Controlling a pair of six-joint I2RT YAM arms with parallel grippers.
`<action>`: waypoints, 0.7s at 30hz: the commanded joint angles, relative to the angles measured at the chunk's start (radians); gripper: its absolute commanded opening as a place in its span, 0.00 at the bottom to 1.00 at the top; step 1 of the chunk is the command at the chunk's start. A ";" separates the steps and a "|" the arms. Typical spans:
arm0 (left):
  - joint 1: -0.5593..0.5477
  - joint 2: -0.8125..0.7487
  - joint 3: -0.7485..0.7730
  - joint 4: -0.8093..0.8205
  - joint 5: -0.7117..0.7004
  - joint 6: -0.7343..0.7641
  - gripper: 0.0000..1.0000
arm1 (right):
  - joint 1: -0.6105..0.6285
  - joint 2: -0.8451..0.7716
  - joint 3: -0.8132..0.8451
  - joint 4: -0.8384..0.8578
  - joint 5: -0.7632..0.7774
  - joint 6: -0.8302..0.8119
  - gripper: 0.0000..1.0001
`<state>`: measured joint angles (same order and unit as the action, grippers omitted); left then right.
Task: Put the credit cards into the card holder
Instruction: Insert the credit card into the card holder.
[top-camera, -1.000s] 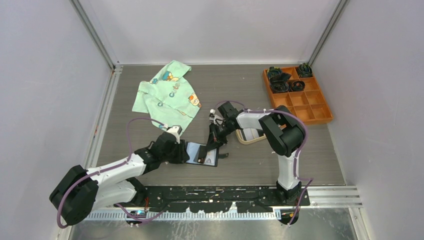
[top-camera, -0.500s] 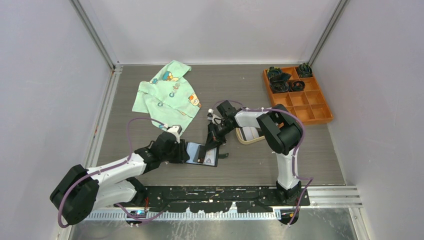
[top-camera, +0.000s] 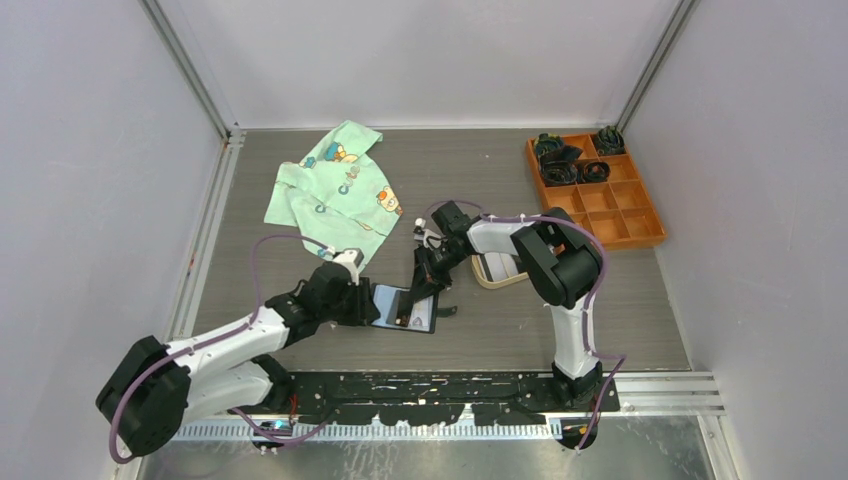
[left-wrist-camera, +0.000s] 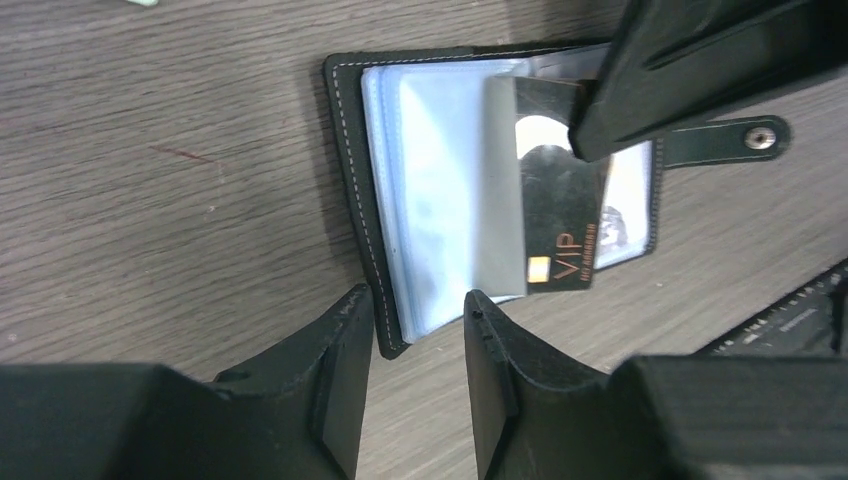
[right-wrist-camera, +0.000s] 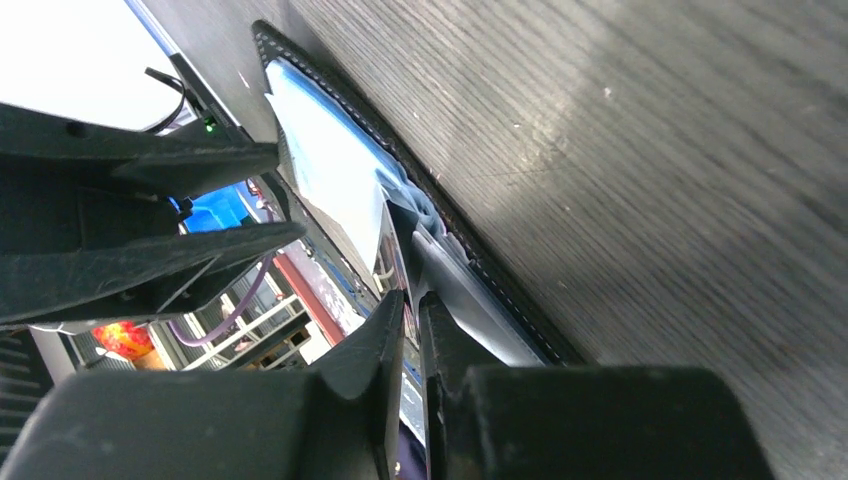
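1. Right hand (right-wrist-camera: 410, 305) is pressed together on a dark VIP card (left-wrist-camera: 560, 220), pinching one end and holding it slanted over the open card holder (left-wrist-camera: 350, 150).
2. That holder lies spread open on the counter (left-wrist-camera: 150, 150) between my two arms, with its clear sleeves facing up and its snap tab (left-wrist-camera: 730, 138) sticking out on the far side from my left hand.
3. My left hand (left-wrist-camera: 418, 300) is spread, with its fingertips at the holder's near edge. Whether they press on it I cannot tell.
4. Done so far, as I judge it: the holder is open and the card's free end overlaps a clear sleeve. I can't make out whether that end has entered the pocket. A pale printed card seems to sit in a sleeve behind it.
5. Left to do: slide this card fully home, then fetch whatever others remain. I see no loose cards, and the beige tray (top-camera: 497, 272) beside my right arm is mostly hidden, so I can't say what it holds.
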<state>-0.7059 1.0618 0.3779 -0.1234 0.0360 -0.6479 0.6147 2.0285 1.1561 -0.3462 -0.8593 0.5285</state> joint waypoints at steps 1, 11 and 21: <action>0.003 -0.083 0.074 -0.045 0.064 -0.015 0.40 | 0.011 0.015 0.038 -0.023 0.037 -0.024 0.17; -0.052 -0.139 0.125 -0.028 0.140 -0.122 0.37 | 0.010 0.017 0.044 -0.027 0.035 -0.024 0.17; -0.268 0.190 0.312 0.029 -0.087 -0.156 0.19 | 0.011 0.019 0.044 -0.030 0.034 -0.027 0.17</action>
<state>-0.9199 1.1522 0.5835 -0.1272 0.0792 -0.7944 0.6159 2.0380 1.1709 -0.3664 -0.8539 0.5220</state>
